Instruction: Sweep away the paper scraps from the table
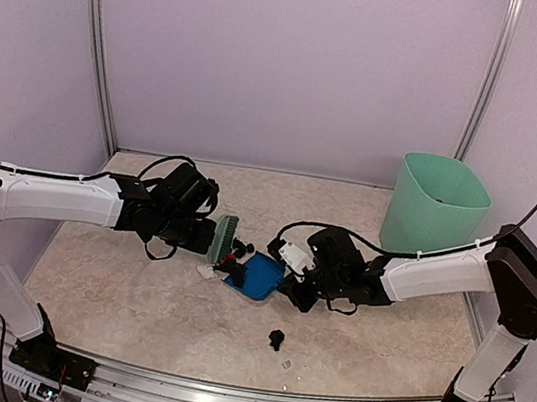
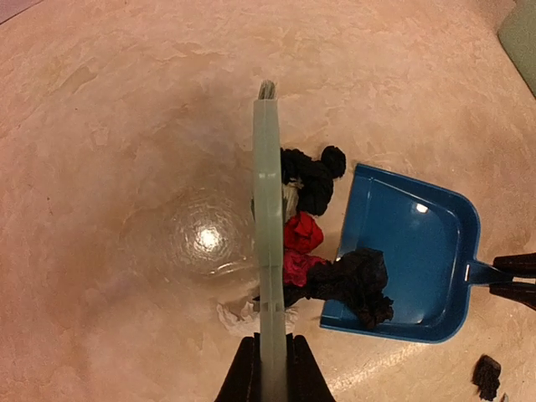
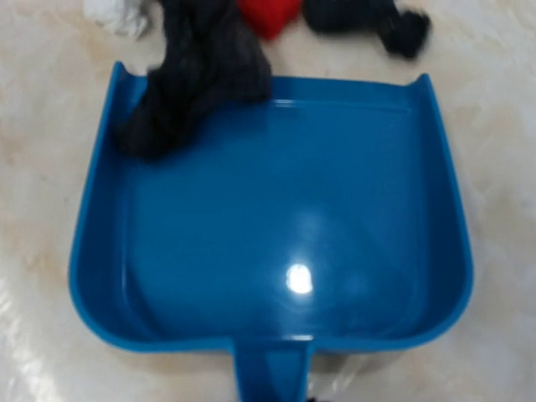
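My left gripper (image 2: 272,368) is shut on the back of the green hand brush (image 2: 269,251), which stands on edge on the table (image 2: 126,167). Pressed against the brush's right side are paper scraps: black ones (image 2: 311,172), pink-red ones (image 2: 300,239) and a white bit (image 2: 239,314). One black scrap (image 2: 356,280) lies over the lip of the blue dustpan (image 2: 410,251), seen too in the right wrist view (image 3: 197,75). My right gripper (image 1: 297,281) is shut on the dustpan's handle (image 3: 272,373). A stray black scrap (image 1: 276,340) lies nearer the front edge.
A tall mint-green bin (image 1: 437,206) stands at the back right of the table. A tiny pale bit (image 1: 287,365) lies near the front metal rail (image 1: 239,399). Walls close in the back and both sides.
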